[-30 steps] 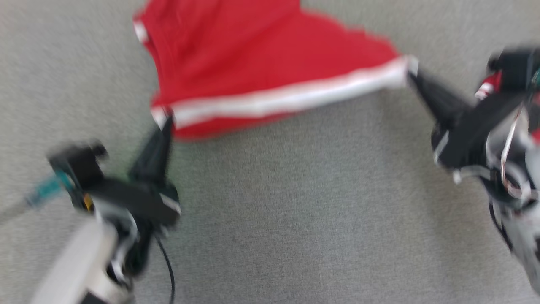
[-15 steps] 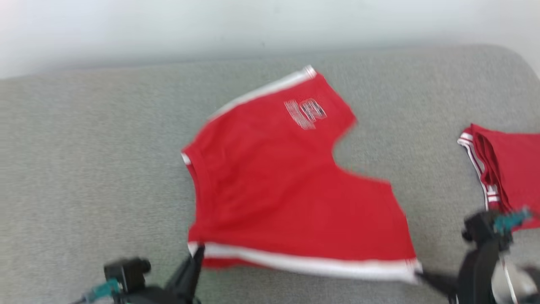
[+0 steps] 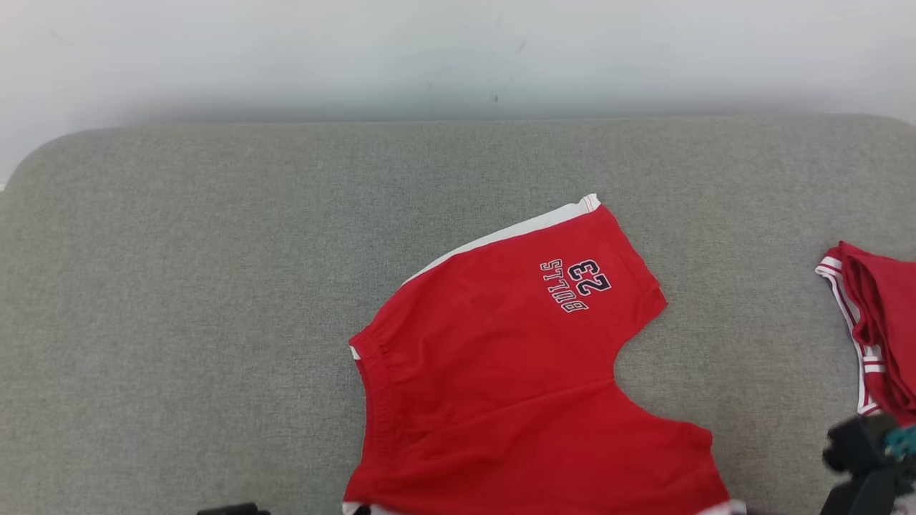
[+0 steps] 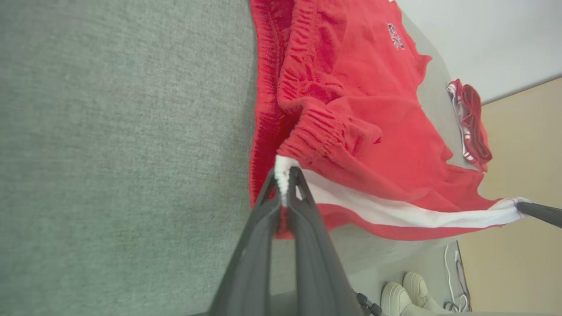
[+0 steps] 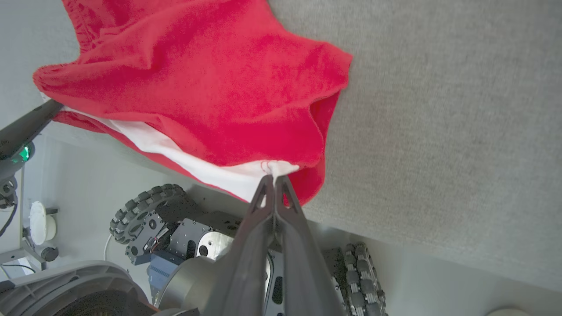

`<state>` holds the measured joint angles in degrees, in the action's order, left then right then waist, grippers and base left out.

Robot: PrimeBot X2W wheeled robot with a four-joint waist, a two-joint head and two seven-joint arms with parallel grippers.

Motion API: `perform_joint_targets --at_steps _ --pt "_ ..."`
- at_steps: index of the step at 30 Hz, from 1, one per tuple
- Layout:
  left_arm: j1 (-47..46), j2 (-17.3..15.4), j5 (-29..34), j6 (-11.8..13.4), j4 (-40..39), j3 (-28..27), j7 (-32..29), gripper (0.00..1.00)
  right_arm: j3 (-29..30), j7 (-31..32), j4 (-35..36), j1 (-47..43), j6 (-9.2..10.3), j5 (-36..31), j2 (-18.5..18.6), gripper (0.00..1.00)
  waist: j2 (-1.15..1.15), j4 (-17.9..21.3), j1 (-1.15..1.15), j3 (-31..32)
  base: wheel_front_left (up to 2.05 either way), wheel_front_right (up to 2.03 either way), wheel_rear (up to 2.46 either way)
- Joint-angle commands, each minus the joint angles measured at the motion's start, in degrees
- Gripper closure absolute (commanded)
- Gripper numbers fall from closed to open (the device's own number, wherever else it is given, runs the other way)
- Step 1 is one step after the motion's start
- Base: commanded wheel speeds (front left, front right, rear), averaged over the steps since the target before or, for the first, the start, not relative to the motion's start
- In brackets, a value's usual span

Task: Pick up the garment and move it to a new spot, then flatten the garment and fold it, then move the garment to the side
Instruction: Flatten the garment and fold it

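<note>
Head view: the near hem of the shorts [image 3: 515, 386] runs off the bottom edge, and only slivers of its white stripe show there. The second red garment [image 3: 876, 329], far right, is cut by the frame, kind unclear.

Left wrist view: the stripe's end is buried between the pressed-together fingers of the left gripper [image 4: 284, 175]. Print [image 4: 395, 36] too small to read. Pale shoes [image 4: 408, 292] at the bottom edge, legs cut off.

Right wrist view: the right gripper [image 5: 274, 175] hides the stripe's other corner the same way. The wheeled base [image 5: 193, 237] lies partly behind its fingers. The shorts' far part is lost past the top edge.
</note>
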<state>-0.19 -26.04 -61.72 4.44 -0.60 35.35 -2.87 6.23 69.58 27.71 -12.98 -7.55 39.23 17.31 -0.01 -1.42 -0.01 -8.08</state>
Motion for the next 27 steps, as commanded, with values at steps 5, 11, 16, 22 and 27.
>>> perform_joint_targets --at_steps 5,11,16,22,27 --pt "-3.27 2.26 -2.52 -2.32 -2.16 -1.46 0.73 1.00 -1.45 -5.89 -1.67 8.35 0.15 0.17 2.36 1.00 0.01 -0.23 0.01 -0.88 0.00 0.00 0.00" --pt "-10.01 5.41 -3.71 -3.40 -1.20 -3.67 1.93 1.00 -6.37 -10.74 -9.43 22.31 0.15 0.20 6.56 1.00 0.01 -0.76 0.01 -3.17 0.00 0.00 0.00" --pt "-15.66 8.80 -3.22 -3.23 2.42 -6.35 5.51 1.00 -10.80 -16.57 -19.22 34.52 0.15 0.43 7.84 1.00 0.01 -1.50 0.01 -5.80 0.00 0.00 0.00" --pt "-21.69 11.69 -0.54 -2.60 8.93 -6.37 7.94 1.00 -15.29 -24.91 -31.64 45.57 0.15 -0.79 8.90 1.00 0.01 -3.31 0.01 -8.63 0.00 0.00 0.00" --pt "-25.68 13.69 1.79 -2.45 12.74 -5.26 9.49 1.00 -18.53 -31.27 -39.64 52.05 0.15 -1.95 10.03 1.00 0.01 -5.09 0.01 -10.83 0.00 0.00 0.00"
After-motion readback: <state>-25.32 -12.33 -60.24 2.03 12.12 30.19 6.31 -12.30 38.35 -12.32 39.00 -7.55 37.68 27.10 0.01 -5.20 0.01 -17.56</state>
